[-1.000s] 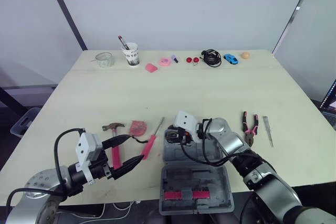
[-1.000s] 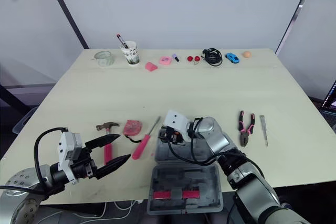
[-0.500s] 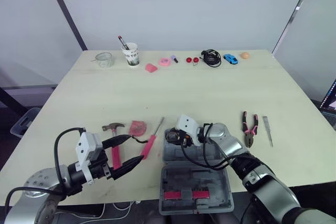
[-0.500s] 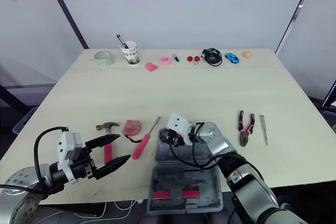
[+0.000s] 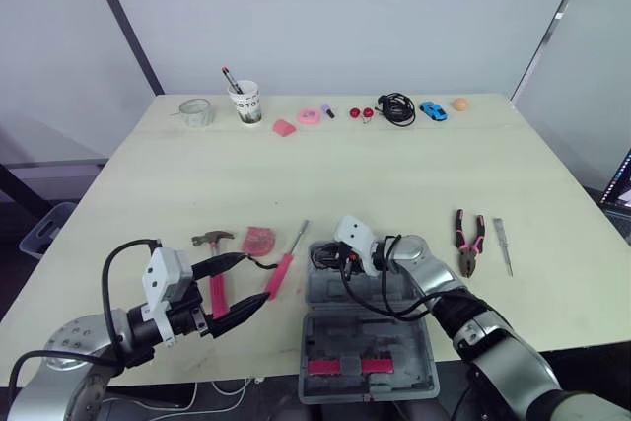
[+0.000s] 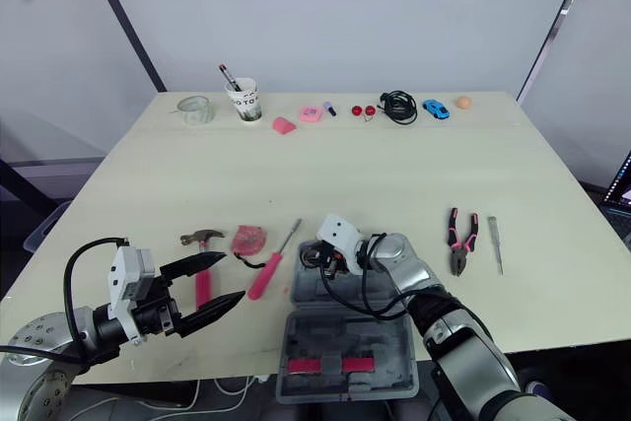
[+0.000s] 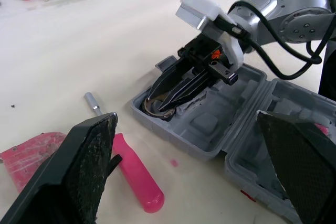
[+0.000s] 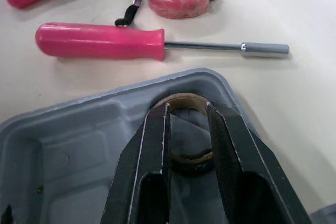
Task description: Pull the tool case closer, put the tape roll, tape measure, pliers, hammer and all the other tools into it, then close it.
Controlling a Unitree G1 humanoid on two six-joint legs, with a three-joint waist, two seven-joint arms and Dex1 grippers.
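Grey plastic tool case (image 5: 370,340) lies open at the near edge of the pale table (image 5: 325,170). Your right gripper (image 8: 187,121) reaches into its far left corner, over the tape roll (image 8: 184,98) lying there; whether it grips the roll cannot be told. Your left gripper (image 5: 253,280) is wide open and empty, by the pink-handled hammer (image 5: 212,239). Right of the case lie the pliers (image 5: 468,241); left of it, the pink screwdriver (image 5: 281,275) and the tape measure (image 5: 259,240), all on the table outside the case.
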